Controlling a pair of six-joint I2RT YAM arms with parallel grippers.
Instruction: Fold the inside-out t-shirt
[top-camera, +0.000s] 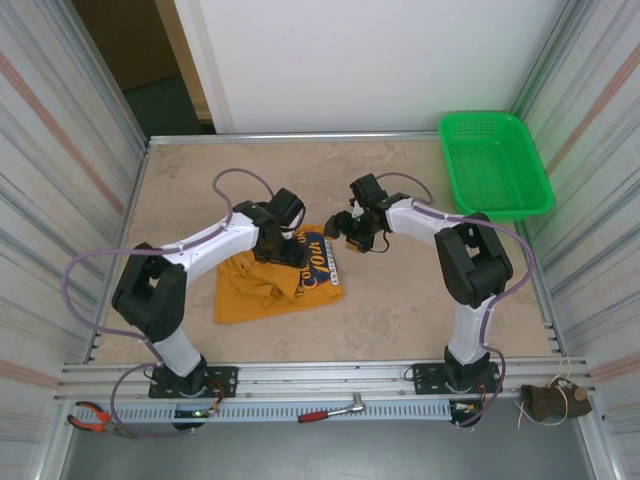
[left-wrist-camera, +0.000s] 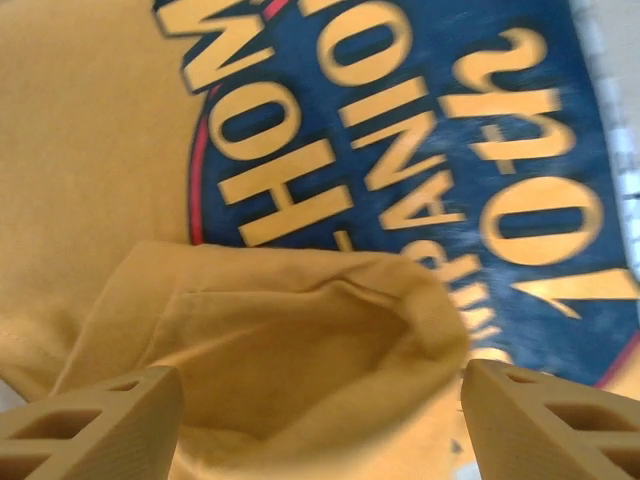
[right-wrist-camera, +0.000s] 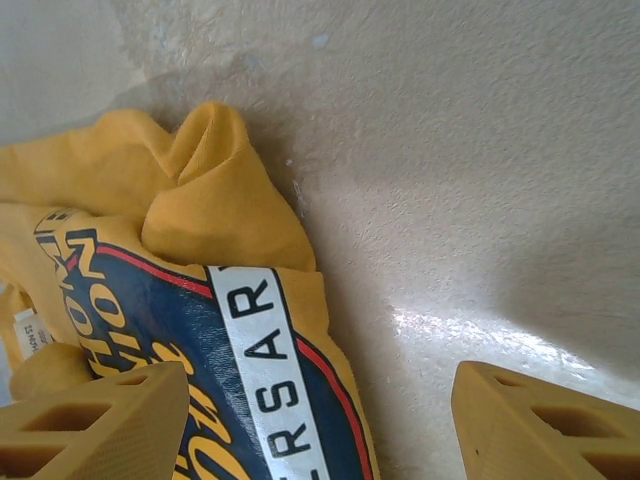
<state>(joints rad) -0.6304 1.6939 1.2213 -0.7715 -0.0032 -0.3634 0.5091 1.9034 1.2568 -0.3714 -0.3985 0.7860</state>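
On the table (top-camera: 420, 290), overhead view: the inside-out t-shirt (top-camera: 262, 290) lies crumpled near centre with its printed graphic (top-camera: 318, 262) up. No tidy fold is made, so folding looks barely begun.
Left wrist view: left gripper (left-wrist-camera: 320, 400), jaws spread over a bunched fold, not clamped.
Right wrist view: right gripper (right-wrist-camera: 320, 410), jaws spread at the shirt's edge, empty.

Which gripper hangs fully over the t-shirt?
The left gripper: t-shirt cloth lies under both its open fingers, while the right gripper straddles the shirt's edge and bare table.
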